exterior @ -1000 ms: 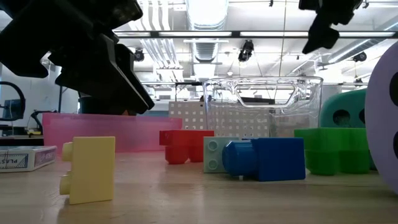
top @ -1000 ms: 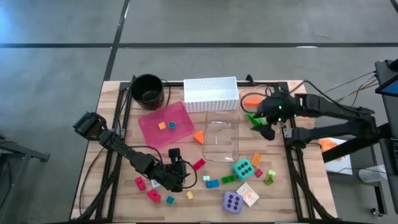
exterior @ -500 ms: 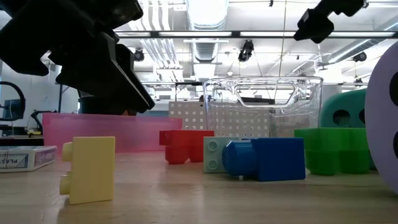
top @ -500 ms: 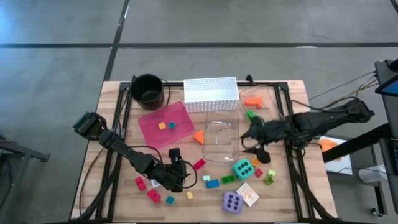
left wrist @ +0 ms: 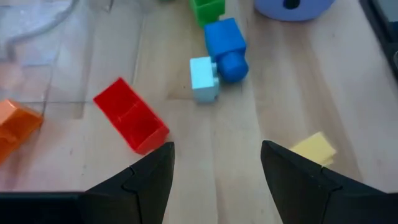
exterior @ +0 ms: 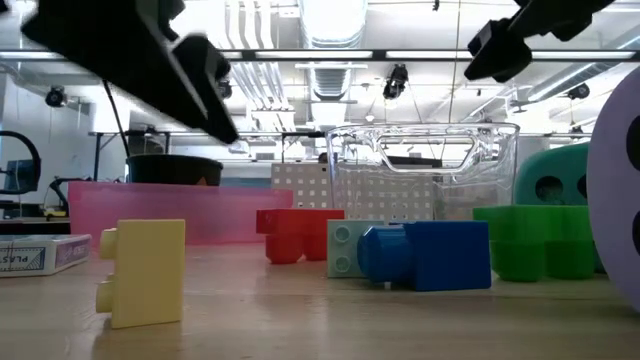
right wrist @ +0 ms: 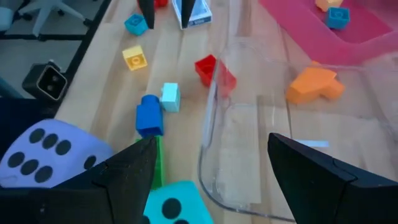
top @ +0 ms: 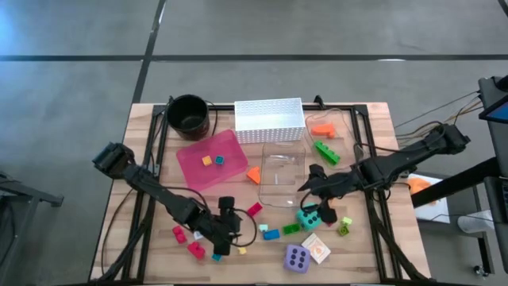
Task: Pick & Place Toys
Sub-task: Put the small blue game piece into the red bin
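Observation:
Small bricks lie flat on the wood: red [left wrist: 130, 124], blue [left wrist: 225, 46], light blue [left wrist: 203, 78], yellow [left wrist: 314, 149]. My left gripper [left wrist: 214, 177] is open and empty above the table just left of them [top: 232, 232]. My right gripper [right wrist: 211, 186] is open and empty, hovering [top: 316, 193] over the near right corner of the clear container [top: 282, 175], above the teal die [top: 309, 214]. The purple die [top: 298, 257] and a card [top: 316, 248] lie near the front edge. A green brick [top: 326, 151] and an orange brick [top: 321, 129] lie at the far right.
A pink tray [top: 190, 163] holds two small bricks. A white perforated basket [top: 270, 119] and a black pot [top: 189, 113] stand along the far edge. An orange brick [top: 254, 175] lies beside the clear container. More small bricks lie at the front left [top: 194, 250] and right [top: 344, 229].
My right gripper has travelled from beside the green brick at the far right toward the table's near edge and left, ending over the teal die; the green brick stays lying on the table. My left gripper has lifted a little.

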### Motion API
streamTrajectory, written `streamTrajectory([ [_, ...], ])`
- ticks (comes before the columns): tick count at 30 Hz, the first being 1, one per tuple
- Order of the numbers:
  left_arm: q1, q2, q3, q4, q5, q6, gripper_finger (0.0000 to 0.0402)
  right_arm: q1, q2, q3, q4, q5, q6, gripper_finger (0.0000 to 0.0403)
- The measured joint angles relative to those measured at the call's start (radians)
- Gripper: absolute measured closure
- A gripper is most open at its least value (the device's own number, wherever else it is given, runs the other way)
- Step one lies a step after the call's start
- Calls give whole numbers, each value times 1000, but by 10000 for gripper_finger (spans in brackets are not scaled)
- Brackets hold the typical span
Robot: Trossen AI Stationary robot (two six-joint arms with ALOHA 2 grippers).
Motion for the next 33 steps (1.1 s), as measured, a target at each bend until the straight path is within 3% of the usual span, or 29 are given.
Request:
streamTrajectory([
  [4, -9, 0, 62, -82, 46, -14, 159, 1, 11, 8, -4, -2, 0, 97],
  [9, -16, -4, 87, -58, 216, -40, 159, 0, 9, 7, -10, -2, 0, 97],
  [14, -19, -4, 77, -12, 283, -295, 159, 0, 9, 7, -9, -2, 0, 97],
  [18, -21, 1, 71, -46, 290, -404, 159, 0, 9, 7, -9, -2, 0, 97],
  [26, -21, 2, 71, -62, 301, -379, 159, 0, 9, 7, -6, -2, 0, 97],
  [33, -76, 2, 71, -45, 357, -141, 159, 0, 9, 7, -7, -2, 0, 97],
])
